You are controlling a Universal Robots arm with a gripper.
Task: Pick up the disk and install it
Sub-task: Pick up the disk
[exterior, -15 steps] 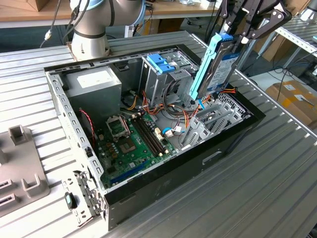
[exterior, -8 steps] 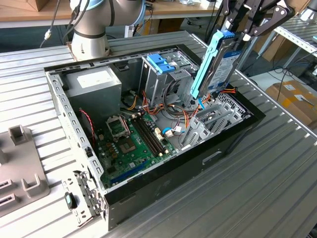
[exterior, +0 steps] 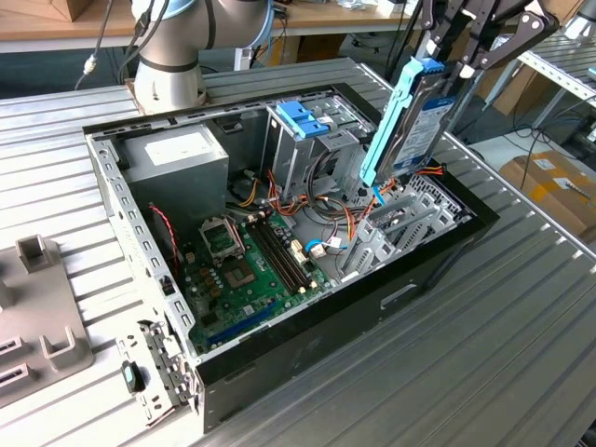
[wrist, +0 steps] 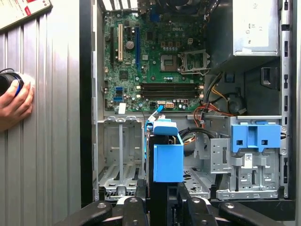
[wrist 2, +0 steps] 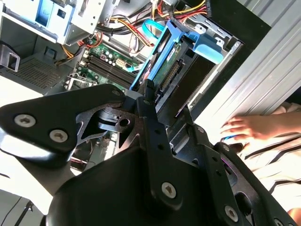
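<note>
The disk [exterior: 419, 116] hangs upright on its edge over the open computer case [exterior: 438, 256], on the exterior view's right. Its silver body carries a white and blue label, and a light-blue rail runs along its near edge. Its lower end is still above the orange cables inside the case. My gripper [exterior: 458, 63] is shut on the disk's upper end. In the first wrist view the disk [wrist: 167, 160] shows edge-on between my black fingers [wrist: 141, 207], beside an empty metal bay [wrist: 120, 155]. In the second wrist view the disk [wrist 2: 164, 63] points down into the case.
A grey power-supply box [exterior: 177, 158] sits at the back of the case. A metal drive cage with a blue bracket [exterior: 303, 116] stands beside the disk, and the green motherboard [exterior: 242, 265] lies in the middle. A person's hand [wrist: 14, 101] rests on the ribbed table beside the case.
</note>
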